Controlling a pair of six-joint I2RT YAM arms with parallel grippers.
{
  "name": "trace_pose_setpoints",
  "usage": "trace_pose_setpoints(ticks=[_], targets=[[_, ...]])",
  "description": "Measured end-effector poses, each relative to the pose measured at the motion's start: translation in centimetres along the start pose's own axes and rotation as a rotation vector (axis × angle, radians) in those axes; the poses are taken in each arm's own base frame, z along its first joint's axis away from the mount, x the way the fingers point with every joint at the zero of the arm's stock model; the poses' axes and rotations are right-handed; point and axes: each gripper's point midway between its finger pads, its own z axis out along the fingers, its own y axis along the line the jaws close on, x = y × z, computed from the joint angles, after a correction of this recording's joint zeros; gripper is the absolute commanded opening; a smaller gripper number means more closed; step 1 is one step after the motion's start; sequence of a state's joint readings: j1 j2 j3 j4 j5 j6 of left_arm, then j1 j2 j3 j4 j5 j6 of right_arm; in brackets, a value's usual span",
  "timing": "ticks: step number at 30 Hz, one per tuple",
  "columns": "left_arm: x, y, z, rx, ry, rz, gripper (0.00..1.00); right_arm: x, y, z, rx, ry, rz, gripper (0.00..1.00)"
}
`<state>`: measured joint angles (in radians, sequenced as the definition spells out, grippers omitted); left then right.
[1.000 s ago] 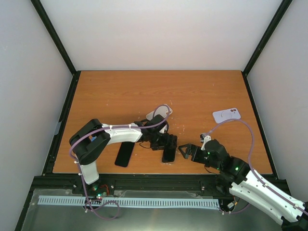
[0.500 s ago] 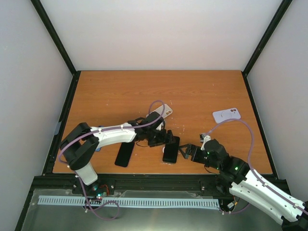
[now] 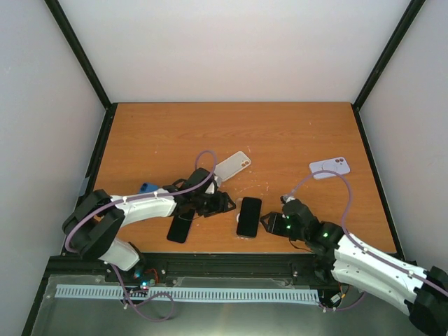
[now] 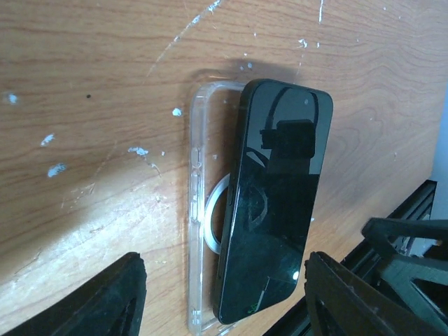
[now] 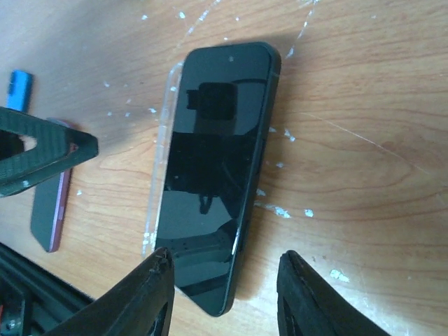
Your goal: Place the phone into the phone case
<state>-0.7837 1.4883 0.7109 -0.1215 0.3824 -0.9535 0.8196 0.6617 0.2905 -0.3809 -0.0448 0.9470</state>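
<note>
My left pincer and right pincer are spread, holding nothing; black phone lies skewed over clear phone case; pressing it unaligned may jam a corner.

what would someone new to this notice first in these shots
A glossy black phone lies askew on a clear plastic case near the wooden table's front edge, not seated in it. The left gripper and right gripper flank it, both open. A second dark phone lies to its left.
</note>
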Motion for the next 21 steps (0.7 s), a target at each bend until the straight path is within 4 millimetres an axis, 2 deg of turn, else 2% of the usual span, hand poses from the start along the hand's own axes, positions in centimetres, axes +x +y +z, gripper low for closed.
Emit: trace_pose_setpoints(ticks=[9,13,21], targets=[[-0.1,-0.6,1.0,0.070,-0.003,0.033,0.55,0.5,-2.0,3.0,0.123,0.043,-0.026,0.36],[0.2,-0.1,1.9,0.075,0.015,0.032,0.54,0.8,-2.7,4.3,0.162,0.071,-0.040,0.35],[0.3,0.5,2.7,0.073,0.022,0.037,0.52,0.0,-1.6,5.7,0.137,0.062,-0.081,0.34]])
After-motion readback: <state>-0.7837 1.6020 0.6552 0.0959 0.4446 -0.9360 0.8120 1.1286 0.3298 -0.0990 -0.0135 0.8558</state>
